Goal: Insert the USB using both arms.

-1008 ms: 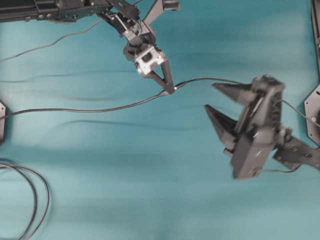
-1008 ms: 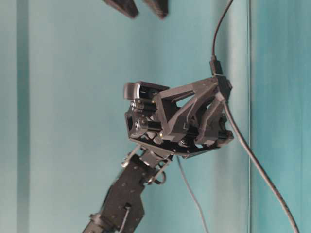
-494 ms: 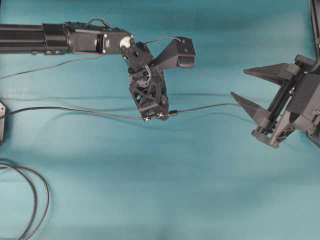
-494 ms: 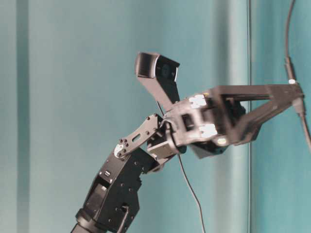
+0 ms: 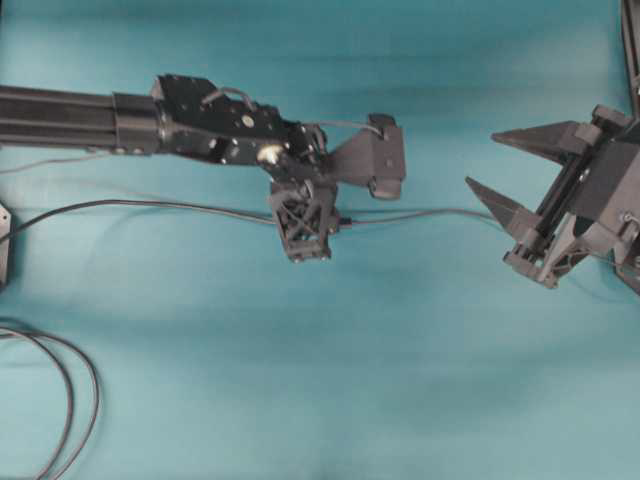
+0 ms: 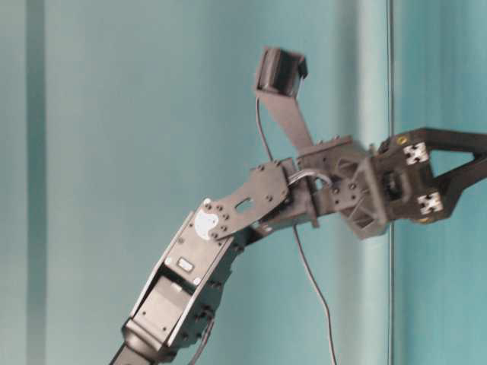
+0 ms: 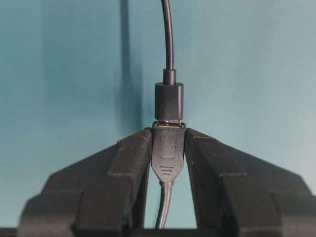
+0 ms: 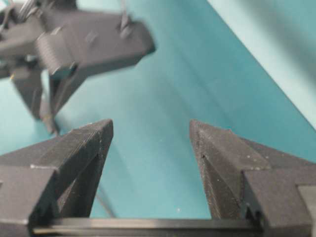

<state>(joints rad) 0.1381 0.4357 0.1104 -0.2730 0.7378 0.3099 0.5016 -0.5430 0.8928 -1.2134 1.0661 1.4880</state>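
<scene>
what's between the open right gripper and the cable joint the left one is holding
Nothing visible. The right gripper stands open and empty to the right; only bare teal table and the thin cable lie between it and the USB pinched in the left gripper.

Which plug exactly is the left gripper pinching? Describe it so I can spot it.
Find the left gripper above the teal table. Between its black fingers sits a tapered dark-grey plug. Unlike the blocky black connector joined ahead, it narrows toward its cable.
</scene>
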